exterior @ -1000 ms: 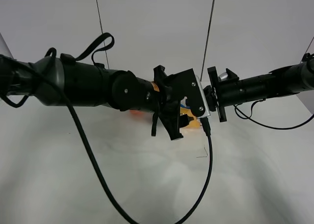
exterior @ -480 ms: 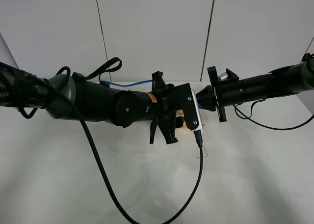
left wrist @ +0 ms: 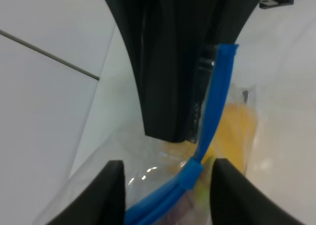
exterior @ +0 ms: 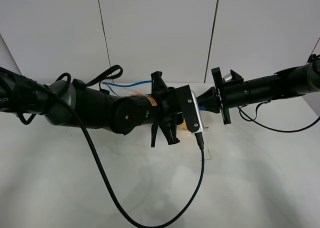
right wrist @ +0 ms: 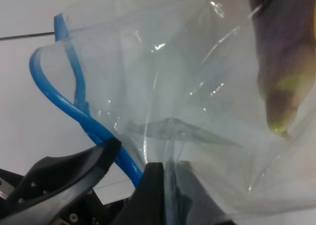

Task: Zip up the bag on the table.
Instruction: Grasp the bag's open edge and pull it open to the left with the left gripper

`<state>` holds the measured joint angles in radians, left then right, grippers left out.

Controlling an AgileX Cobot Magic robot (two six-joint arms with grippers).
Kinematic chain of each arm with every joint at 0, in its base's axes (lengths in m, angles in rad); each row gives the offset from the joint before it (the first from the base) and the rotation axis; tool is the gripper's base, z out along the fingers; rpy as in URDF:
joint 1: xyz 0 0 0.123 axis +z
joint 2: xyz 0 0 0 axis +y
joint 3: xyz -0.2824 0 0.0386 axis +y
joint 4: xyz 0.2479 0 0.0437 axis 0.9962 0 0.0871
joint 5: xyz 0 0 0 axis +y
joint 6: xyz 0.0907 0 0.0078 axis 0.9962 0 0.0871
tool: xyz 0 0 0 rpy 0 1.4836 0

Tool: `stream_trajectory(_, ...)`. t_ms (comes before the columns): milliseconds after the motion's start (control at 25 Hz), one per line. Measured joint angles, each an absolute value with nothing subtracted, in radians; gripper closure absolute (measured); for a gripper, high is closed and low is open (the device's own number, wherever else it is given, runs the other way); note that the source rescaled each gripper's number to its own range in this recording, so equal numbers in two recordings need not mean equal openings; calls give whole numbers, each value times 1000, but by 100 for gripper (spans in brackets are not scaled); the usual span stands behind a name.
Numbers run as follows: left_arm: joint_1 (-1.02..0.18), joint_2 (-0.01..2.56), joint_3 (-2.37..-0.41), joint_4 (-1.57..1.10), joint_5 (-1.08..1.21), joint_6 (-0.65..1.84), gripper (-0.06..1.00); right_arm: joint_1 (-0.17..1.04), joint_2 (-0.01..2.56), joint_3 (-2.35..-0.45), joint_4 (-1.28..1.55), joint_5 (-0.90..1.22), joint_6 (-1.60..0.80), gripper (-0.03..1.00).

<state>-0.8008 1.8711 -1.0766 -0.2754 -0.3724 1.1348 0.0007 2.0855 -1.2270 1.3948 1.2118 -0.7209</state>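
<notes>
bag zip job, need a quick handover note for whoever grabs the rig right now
The right gripper is shut on one end of the bag, pinching its blue zip strip.
The left gripper is open, with a finger on either side of the strip, not pinching it.
The bag sits mostly under and behind the left gripper near the middle of the table, with fruit inside. The arms mostly hide it from the high camera.
Done: the strip looks joined from the right gripper to about the left fingers.
Left: past that the two tracks are apart. Probably close the left gripper on the strip and run it to the far end.
</notes>
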Motion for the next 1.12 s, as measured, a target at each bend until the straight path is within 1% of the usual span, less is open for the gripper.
stream_trajectory(120,-801,1871,-1077,-275,-372,1135,49,1,2085,-1227,1395,1212,-721,97)
stream_trajectory(560,-801,1883,-1077,-275,-382,1135,52,1,2085,-1227,1395,1211,-719,97)
stream_trajectory(680,-808,1889,-1077,-275,-387,1135,54,1,2085,-1227,1395,1211,-717,97)
stream_trajectory(760,-815,1896,-1077,-275,-396,1135,58,1,2085,-1227,1395,1211,-717,97)
stream_trajectory(840,-818,1902,-1076,-275,-401,1135,64,1,2085,-1227,1391,1211,-717,97)
stream_trajectory(920,-819,1903,-1075,-275,-406,1135,72,1,2085,-1227,1388,1211,-717,97)
stream_trajectory(1040,-820,1903,-1075,-275,-406,1135,89,1,2085,-1227,1388,1211,-713,97)
stream_trajectory(1120,-820,1903,-1075,-275,-405,1135,94,1,2085,-1227,1389,1211,-713,97)
